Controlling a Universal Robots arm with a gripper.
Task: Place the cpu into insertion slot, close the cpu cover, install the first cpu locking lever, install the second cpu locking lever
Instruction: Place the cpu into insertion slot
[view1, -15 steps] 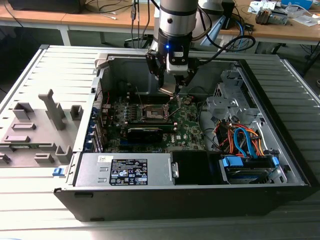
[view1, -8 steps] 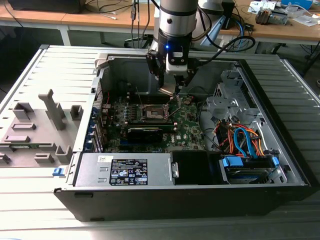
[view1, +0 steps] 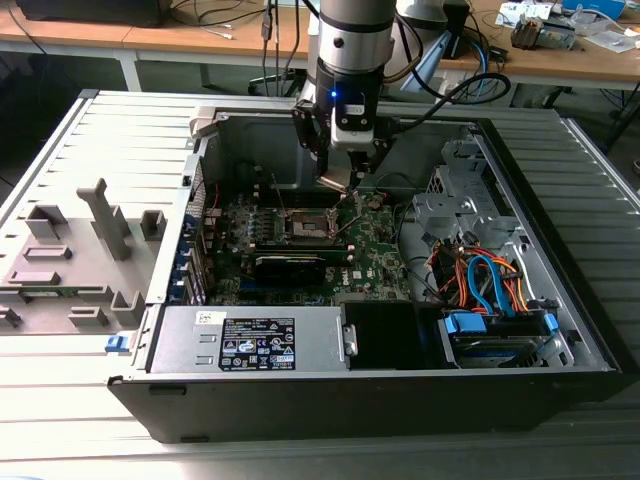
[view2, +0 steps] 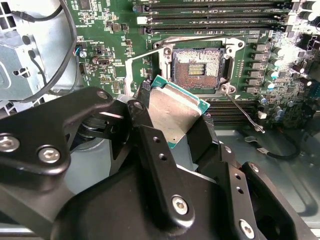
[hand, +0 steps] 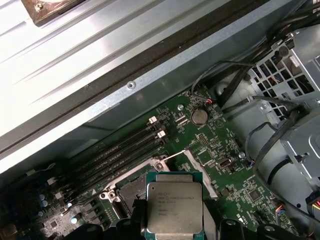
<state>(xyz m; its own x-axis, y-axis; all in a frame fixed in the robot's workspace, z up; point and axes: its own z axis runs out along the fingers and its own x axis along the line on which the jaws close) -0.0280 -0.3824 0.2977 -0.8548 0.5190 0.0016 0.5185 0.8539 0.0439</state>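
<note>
Gripper (view1: 343, 178): fingers (view2: 142, 115) clamped on the cpu (view2: 177, 112).
Cpu: held apart from the insertion slot (view2: 198, 69), at its 1 o'clock in the exterior view; not seated.
Cpu cover (view2: 129, 75): stands open.
Locking lever (view2: 245, 112): judged unlatched; all four steps outstanding.
Surface: computer case (view1: 380, 395) on ribbed grey table (view1: 60, 400).
Room: wooden desks (view1: 180, 40) at 12 o'clock.

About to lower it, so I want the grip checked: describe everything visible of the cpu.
The cpu is a small flat square chip, a silvery-grey metal lid with faint print, edged by green board. The claw is shut on it, black fingers pressing opposite edges; nothing else touches it. It sits tilted in the second wrist view, held above the motherboard beside the insertion slot, whose contacts lie bare. It is not seated.
</note>
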